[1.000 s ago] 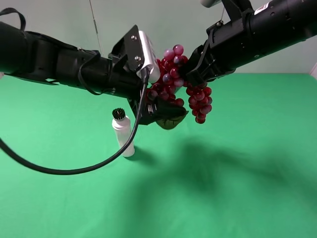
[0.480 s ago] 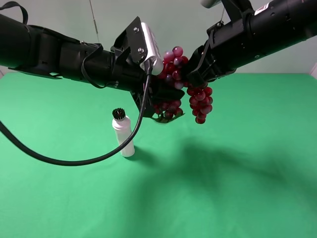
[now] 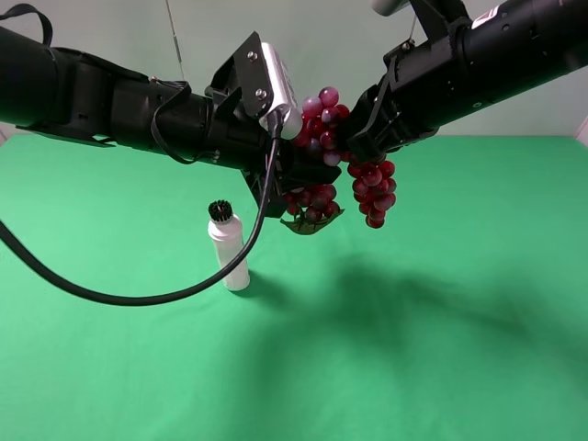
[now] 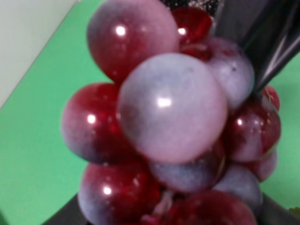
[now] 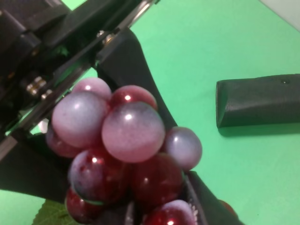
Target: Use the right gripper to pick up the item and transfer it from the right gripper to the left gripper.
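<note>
Exterior high view: right end effector (image 3: 354, 138) is clamped tight on the upper part of the grapes (image 3: 367, 188), which hang in mid-air over the green worktop (image 3: 441, 349). Left end effector (image 3: 308, 182) is pinched in on the bunch's other side, so both grip it. White brush-capped bottle (image 3: 228, 246) stands underneath. Right wrist view catches a black case (image 5: 262, 101) lying flat.

On the green table (image 3: 441, 367), a white bottle (image 3: 230, 253) is stood upright below the left gripper (image 3: 308, 181).
</note>
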{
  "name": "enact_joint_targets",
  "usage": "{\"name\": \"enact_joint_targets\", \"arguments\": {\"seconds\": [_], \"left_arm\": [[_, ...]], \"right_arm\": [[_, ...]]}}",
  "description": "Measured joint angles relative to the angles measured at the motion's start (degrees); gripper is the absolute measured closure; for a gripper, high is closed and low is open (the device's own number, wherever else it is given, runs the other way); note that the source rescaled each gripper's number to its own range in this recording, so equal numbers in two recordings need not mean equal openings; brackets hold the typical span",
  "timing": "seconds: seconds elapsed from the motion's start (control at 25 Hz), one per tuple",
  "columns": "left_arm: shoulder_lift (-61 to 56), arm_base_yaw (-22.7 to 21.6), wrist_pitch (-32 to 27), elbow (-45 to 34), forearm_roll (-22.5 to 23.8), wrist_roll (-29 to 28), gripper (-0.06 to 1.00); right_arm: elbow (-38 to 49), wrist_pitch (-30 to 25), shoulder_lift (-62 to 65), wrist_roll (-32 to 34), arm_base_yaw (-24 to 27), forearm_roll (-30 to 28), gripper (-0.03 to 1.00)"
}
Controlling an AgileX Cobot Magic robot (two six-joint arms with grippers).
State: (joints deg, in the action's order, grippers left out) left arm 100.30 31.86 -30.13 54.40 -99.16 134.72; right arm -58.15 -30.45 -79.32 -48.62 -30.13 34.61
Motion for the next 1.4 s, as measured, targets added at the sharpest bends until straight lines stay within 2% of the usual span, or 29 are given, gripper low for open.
{"name": "enact_joint_targets", "arguments": {"seconds": [0.08, 0.12, 0.16, 0.24, 0.32, 0.4, 0.44, 0.6, 0.84, 1.08, 1.24, 1.4], "left_arm": [[0.0, 0.0, 0.0, 0.0, 0.0, 0.0, 0.84], [0.0, 0.0, 0.0, 0.0, 0.0, 0.0, 0.84], [0.0, 0.0, 0.0, 0.0, 0.0, 0.0, 0.84], [0.1, 0.0, 0.0, 0.0, 0.4, 0.0, 0.84], [0.1, 0.0, 0.0, 0.0, 0.9, 0.2, 0.84], [0.1, 0.0, 0.0, 0.0, 1.1, 0.2, 0.84], [0.1, 0.0, 0.0, 0.0, 1.2, 0.2, 0.84], [0.1, 0.0, 0.1, 0.0, 1.3, 0.2, 0.84], [0.1, 0.0, 0.0, 0.0, 1.1, 0.2, 0.84], [0.1, 0.0, 0.2, 0.0, 0.9, 0.2, 0.89], [0.1, 0.0, 0.2, 0.0, 0.9, 0.2, 0.89], [0.1, 0.0, 0.2, 0.0, 0.9, 0.1, 0.91]], "right_arm": [[0.0, 0.1, 0.0, 0.0, 0.0, 0.0, 0.97], [0.0, 0.2, 0.0, 0.0, 0.0, 0.0, 0.93], [0.0, 0.4, 0.0, 0.0, 0.0, 0.0, 0.85], [0.0, 1.2, 0.0, 0.0, 0.0, -0.2, 0.56], [-0.1, 2.3, 0.0, -0.1, 0.0, -1.1, 0.21], [-0.1, 3.2, 0.0, -0.1, 0.1, -2.6, 0.07], [-0.2, 3.3, 0.0, -0.2, 0.1, -3.4, 0.03], [-0.4, 3.5, 0.0, -0.1, 0.1, -5.4, -0.02], [-0.4, 2.9, 2.1, 1.8, 0.0, -7.0, -0.02], [-0.4, -1.5, 5.3, 6.3, 0.0, -10.5, -0.03], [-0.4, -3.5, 5.4, 12.4, 0.0, -16.3, -0.03], [-0.4, -5.1, 6.0, 23.8, 0.0, -24.6, -0.03]]}}
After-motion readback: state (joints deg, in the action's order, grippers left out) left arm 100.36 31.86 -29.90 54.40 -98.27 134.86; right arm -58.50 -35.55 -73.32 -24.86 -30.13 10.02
